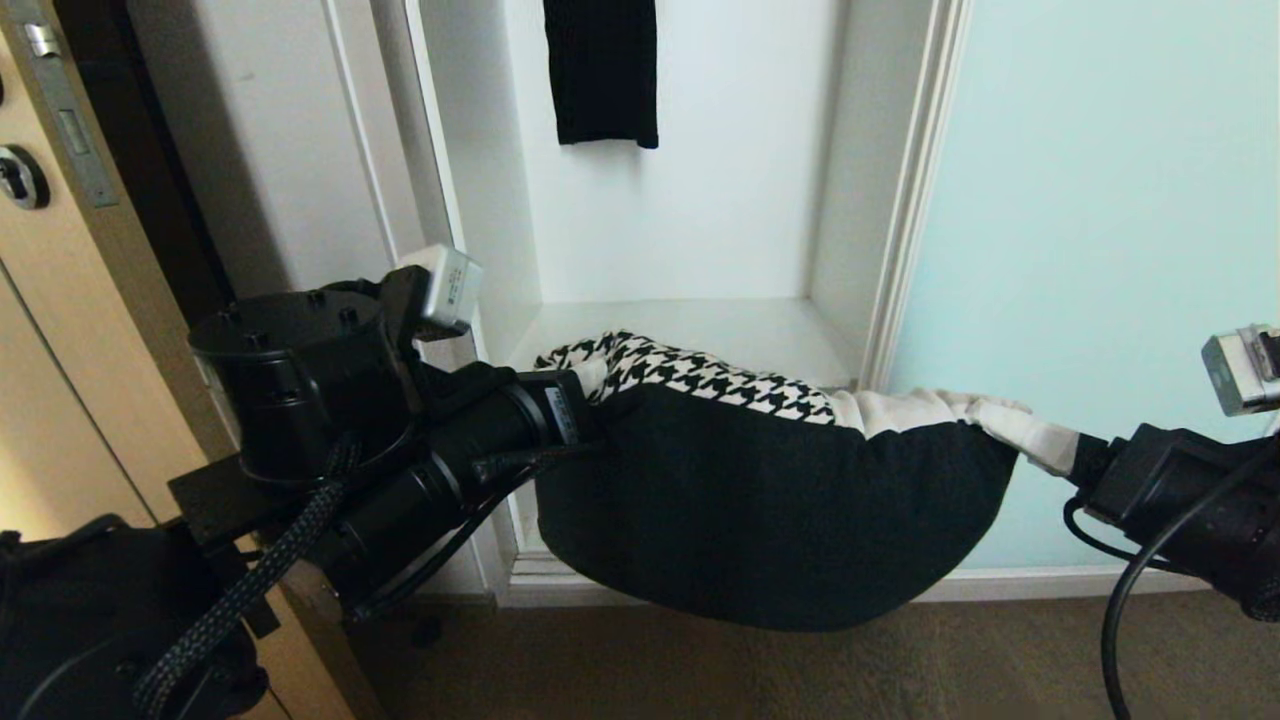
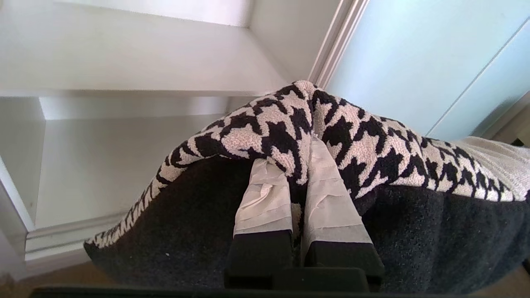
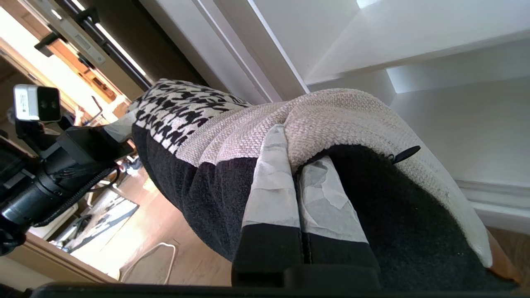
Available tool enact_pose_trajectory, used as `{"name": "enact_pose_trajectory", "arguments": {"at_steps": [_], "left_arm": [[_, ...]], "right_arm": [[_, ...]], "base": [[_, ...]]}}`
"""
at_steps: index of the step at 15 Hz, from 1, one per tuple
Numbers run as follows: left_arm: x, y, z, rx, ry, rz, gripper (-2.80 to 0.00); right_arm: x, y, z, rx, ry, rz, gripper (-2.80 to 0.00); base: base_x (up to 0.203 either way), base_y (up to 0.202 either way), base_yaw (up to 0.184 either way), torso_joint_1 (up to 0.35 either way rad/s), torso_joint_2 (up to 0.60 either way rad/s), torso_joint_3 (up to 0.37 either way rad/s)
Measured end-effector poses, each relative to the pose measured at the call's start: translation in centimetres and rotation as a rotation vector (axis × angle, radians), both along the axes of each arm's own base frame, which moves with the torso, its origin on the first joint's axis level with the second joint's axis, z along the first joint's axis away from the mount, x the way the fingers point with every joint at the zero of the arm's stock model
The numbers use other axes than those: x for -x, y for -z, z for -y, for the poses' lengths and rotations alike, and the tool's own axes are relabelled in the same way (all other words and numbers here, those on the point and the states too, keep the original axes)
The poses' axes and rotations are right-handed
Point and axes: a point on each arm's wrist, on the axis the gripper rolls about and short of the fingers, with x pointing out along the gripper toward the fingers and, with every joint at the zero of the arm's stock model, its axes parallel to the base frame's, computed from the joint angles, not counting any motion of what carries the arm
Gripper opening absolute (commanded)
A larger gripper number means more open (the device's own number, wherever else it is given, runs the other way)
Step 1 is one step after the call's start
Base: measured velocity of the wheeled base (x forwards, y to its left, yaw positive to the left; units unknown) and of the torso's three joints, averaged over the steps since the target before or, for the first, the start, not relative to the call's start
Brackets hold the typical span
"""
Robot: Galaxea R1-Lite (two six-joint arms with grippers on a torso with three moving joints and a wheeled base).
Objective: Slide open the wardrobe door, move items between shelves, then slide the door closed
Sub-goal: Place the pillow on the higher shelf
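Our left gripper [image 2: 299,165] is clamped tight on the houndstooth edge of the cushion [image 1: 770,490], its taped fingers [image 2: 265,198] pressed together with a fold of fabric pinched between them. Our right gripper [image 3: 296,174] is closed just as narrowly on the opposite end, biting the light-grey woven patch where it meets the black back. Between our two grips the cushion hangs like a hammock, black underside bulging downward, patterned top facing up. It hangs in front of the open wardrobe, a little out from it, its top edge about level with the white shelf [image 1: 720,330] behind it and its belly drooping past the floor track [image 1: 560,575] toward the brown carpet [image 1: 700,670].

To the right stands the sliding wardrobe door [image 1: 1110,250], pale aqua glass, pushed aside so the compartment is open. A dark garment [image 1: 600,70] hangs at the back, above the shelf.

We judge the step in hand to be carrying the cushion onto a shelf. To do it well, we should lift both ends evenly so the sagging middle clears the shelf's front edge, push straight in between the side wall and the door frame, and let go only once the bulk rests fully on the board.
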Motion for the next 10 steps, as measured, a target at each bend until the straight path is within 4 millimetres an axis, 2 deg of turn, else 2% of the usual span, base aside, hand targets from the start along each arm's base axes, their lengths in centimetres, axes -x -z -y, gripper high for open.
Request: {"name": "enact_pose_trajectory", "arguments": {"at_steps": [10], "left_arm": [[-0.03, -0.04, 0.02, 0.0, -0.001, 0.002, -2.8]], "right_arm": [[-0.03, 0.01, 0.01, 0.0, 0.001, 0.0, -2.8]], "base": [[0.195, 0.0, 0.001, 0.004, 0.0, 0.003]]}}
